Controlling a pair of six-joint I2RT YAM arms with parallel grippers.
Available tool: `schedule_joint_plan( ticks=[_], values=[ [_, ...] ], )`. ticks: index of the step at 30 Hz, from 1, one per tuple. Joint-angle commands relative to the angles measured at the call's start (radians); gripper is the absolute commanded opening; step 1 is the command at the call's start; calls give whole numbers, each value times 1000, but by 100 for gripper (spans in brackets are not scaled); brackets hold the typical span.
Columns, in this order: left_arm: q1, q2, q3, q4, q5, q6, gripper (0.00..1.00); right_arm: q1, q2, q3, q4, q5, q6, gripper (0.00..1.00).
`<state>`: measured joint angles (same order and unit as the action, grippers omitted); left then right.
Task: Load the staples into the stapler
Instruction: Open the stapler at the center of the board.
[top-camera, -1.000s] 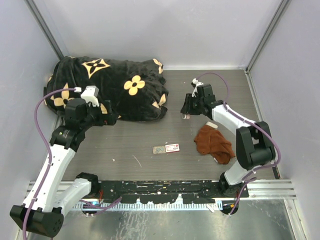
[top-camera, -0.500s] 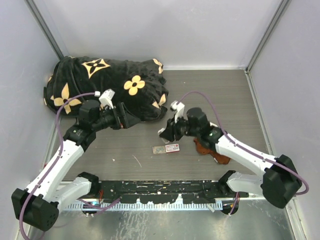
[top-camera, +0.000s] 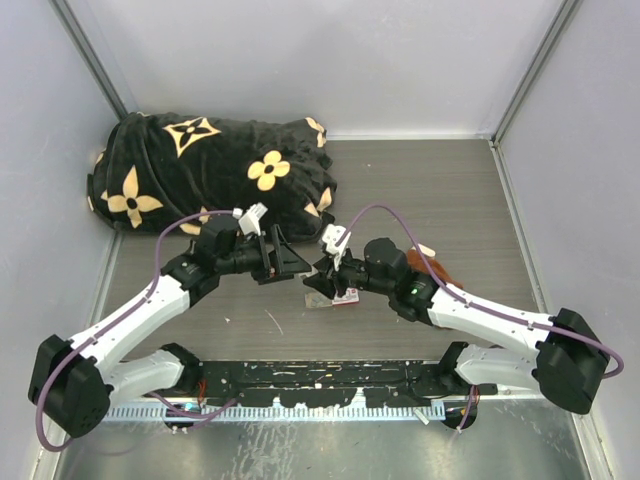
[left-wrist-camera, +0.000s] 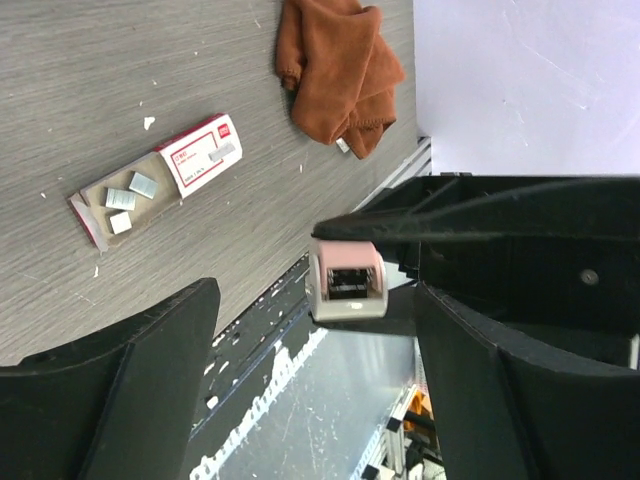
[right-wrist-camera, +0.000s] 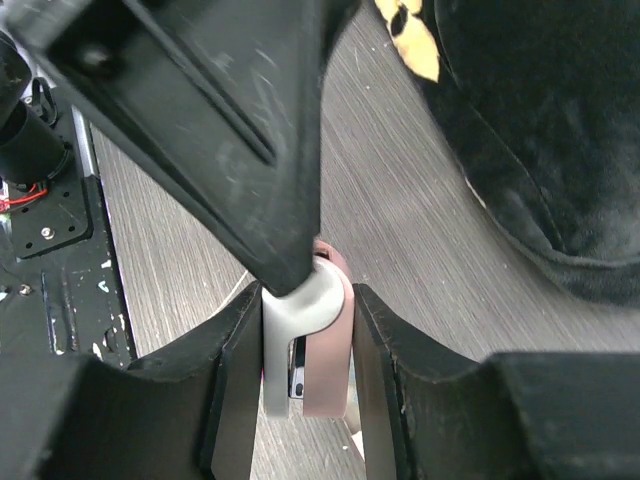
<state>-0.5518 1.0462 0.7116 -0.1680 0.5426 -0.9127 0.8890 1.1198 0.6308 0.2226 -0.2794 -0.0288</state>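
Both arms have swung in from the sides since the earlier frame and now meet over the middle of the worktop, just above the near-centre spot where the staples box lies. In the right gripper, the fingers are clamped on the two sides of the stapler, holding the pale pink and white body off the surface with one end pointing at the left arm. On the left gripper, the fingers stand wide apart on either side of that end, with clear gaps and no contact. Under them the box rests flat, its red-labelled sleeve slid partly off the grey tray, and a few short silvery staples lie in the tray. A rust-brown cloth sits crumpled to the right of the box, partly hidden by the right arm in the top view. A black blanket with yellow flowers fills the far left corner.
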Motion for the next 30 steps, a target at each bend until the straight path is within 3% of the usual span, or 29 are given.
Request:
schedule_joint_plan(
  ticks=[1, 23, 25, 28, 30],
  values=[
    [-9, 36, 2, 94, 48, -40, 78, 21, 8, 11, 114, -8, -62, 1],
    [-36, 117, 17, 130, 100, -19, 10, 36, 56, 26, 93, 133, -56, 3],
    [-36, 114, 19, 118, 97, -4, 3, 35, 54, 25, 93, 141, -48, 19],
    [-35, 97, 16, 109, 64, 8, 0, 35, 49, 22, 92, 144, -26, 58],
    [-35, 76, 10, 109, 22, 5, 0, 35, 34, 22, 87, 144, -3, 69]
  ],
)
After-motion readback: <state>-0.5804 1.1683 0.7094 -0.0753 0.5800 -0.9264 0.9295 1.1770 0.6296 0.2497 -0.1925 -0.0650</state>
